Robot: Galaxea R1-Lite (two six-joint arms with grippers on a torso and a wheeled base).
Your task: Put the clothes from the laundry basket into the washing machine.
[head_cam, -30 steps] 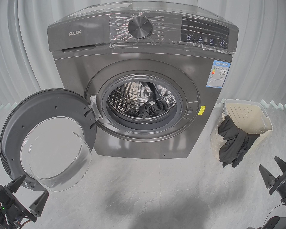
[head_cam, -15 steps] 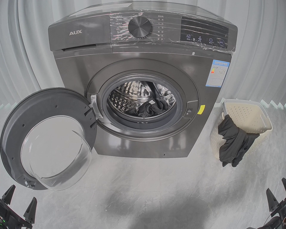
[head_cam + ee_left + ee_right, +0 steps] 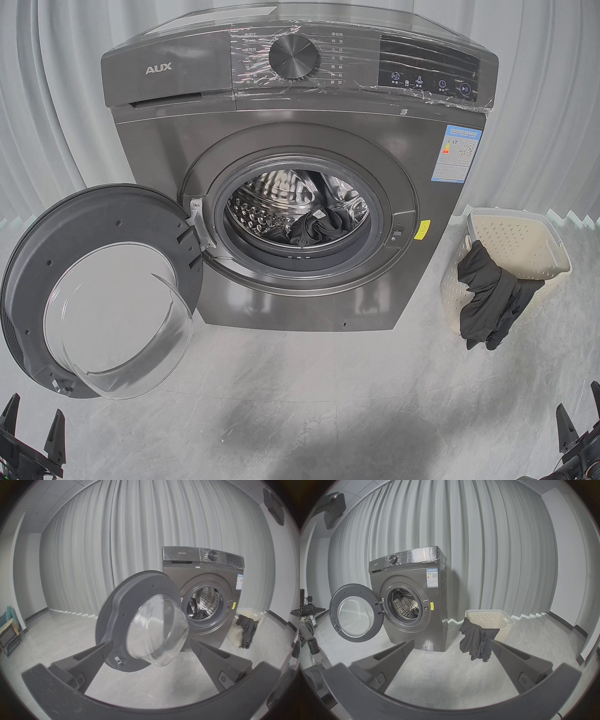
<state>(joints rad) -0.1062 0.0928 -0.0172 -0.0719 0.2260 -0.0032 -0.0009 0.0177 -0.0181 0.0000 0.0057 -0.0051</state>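
A grey front-loading washing machine (image 3: 294, 169) stands with its round door (image 3: 100, 287) swung wide to the left. A dark garment (image 3: 315, 226) lies in the steel drum. To the machine's right a cream laundry basket (image 3: 531, 244) holds a black garment (image 3: 490, 297) that hangs over its front rim. My left gripper (image 3: 32, 425) is open and empty at the lower left, well short of the door. At the lower right my right gripper (image 3: 581, 415) is open and empty, below the basket. From the right wrist, basket (image 3: 490, 620) and garment (image 3: 475, 639) lie ahead.
Pale curtains (image 3: 550, 125) hang behind the machine. Grey floor (image 3: 325, 387) stretches open in front of it. The open door's glass bowl (image 3: 156, 630) juts out close before the left wrist. A wall and skirting (image 3: 568, 627) run along the right.
Both grippers have sunk toward the lower edge of the head view, still open. The picture shifted a little between the earliest frame and the later ones. Clothes, door and basket stay put.
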